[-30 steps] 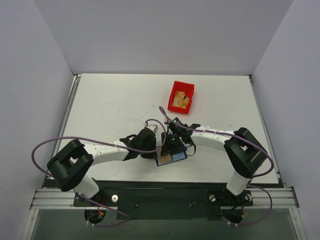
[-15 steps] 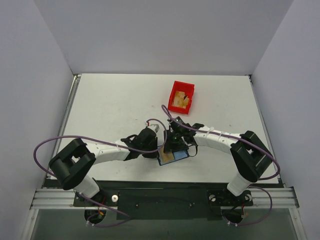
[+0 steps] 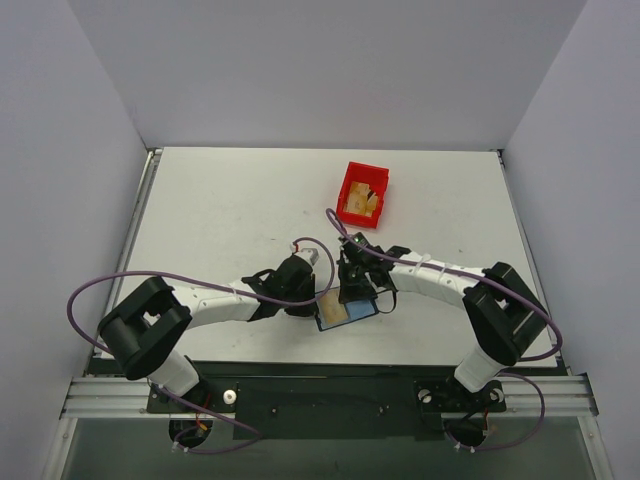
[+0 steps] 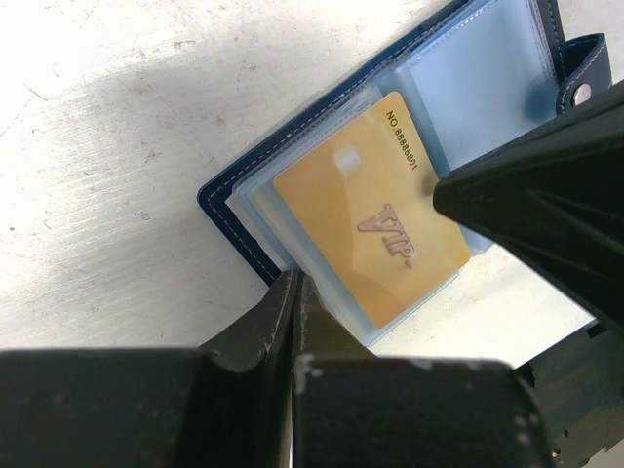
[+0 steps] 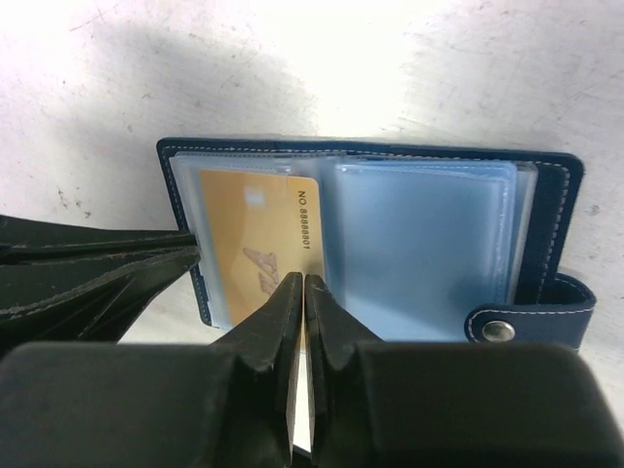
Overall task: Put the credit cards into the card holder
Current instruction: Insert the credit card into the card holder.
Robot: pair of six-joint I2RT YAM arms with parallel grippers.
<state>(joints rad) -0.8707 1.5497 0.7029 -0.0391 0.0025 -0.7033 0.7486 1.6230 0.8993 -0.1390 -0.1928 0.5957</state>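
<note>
The navy-blue card holder (image 3: 347,311) lies open near the table's front edge, its shiny blue sleeves up (image 5: 429,234), its snap tab (image 5: 498,331) at one end. One gold credit card (image 5: 244,234) marked VIP lies in the sleeve at the other end; it also shows in the left wrist view (image 4: 366,234). My left gripper (image 4: 295,278) is shut, its tips at the holder's navy edge (image 4: 219,200). My right gripper (image 5: 303,281) is shut, its tips on the card's inner edge by the fold. In the top view both grippers (image 3: 318,298) (image 3: 350,290) meet over the holder.
A red plastic bin (image 3: 349,187) stands behind the holder, right of centre, with a tan thing (image 3: 366,203) inside it. Purple cables loop over both arms. Grey walls close in the table on three sides.
The right arm's elbow has swung a little to the right and its gripper has shifted slightly on the holder. The left arm and the holder have barely moved.
</note>
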